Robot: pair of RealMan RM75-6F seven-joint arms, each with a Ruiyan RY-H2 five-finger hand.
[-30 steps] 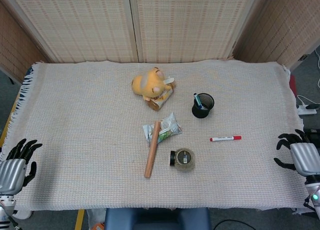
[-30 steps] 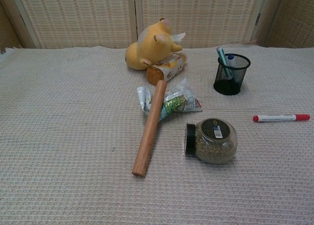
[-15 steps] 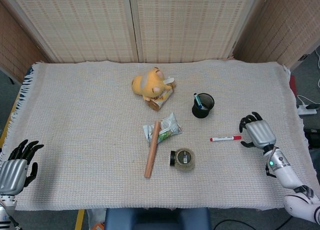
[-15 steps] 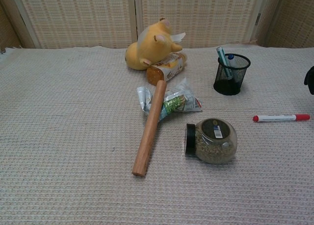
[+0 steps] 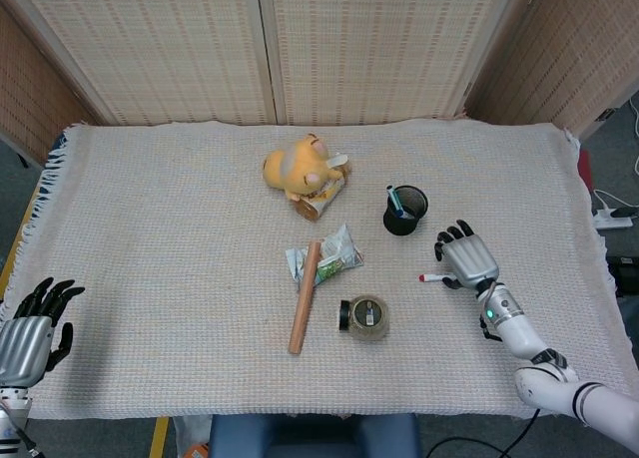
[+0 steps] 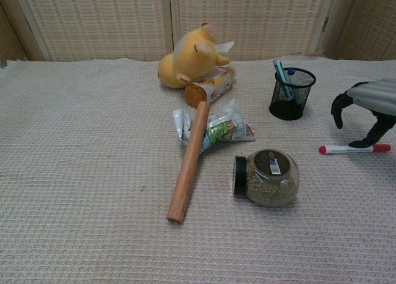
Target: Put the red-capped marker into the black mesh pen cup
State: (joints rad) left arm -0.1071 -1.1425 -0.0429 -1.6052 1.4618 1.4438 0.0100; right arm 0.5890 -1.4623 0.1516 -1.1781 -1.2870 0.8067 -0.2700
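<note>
A: Where's the red-capped marker (image 6: 354, 149)?

B: Flat on the counter (image 5: 150, 238), toward the right edge, w/ the red cap pointing at that edge; the black mesh pen cup (image 6: 292, 93) stands just beyond it toward the far edge, upright, w/ a couple of pens already in it.

A: Right hand (image 5: 467, 257)?

B: Over the marker, palm down, fingers (image 6: 338, 104) spread & curved; nothing grasped; in chest view one fingertip comes down right at the marker's barrel, though I can't tell for sure if it touches; head view shows only the marker's tip poking out from under the hand.

A: Left hand (image 5: 32, 328)?

B: At the counter's near left corner, above the cloth; fingers apart, holding nothing; seen in head view only.

A: Other stuff?

B: Mid-counter: wooden rolling pin (image 6: 189, 160) lying across a crinkled snack bag (image 6: 219, 128); glass jar (image 6: 267, 177) on its side just right of the pin's near end, black lid facing left; yellow plush toy (image 6: 185, 62) nearer the far edge, w/ an orange bottle (image 6: 210, 86) lying against it; woven cloth covers the whole counter.
</note>
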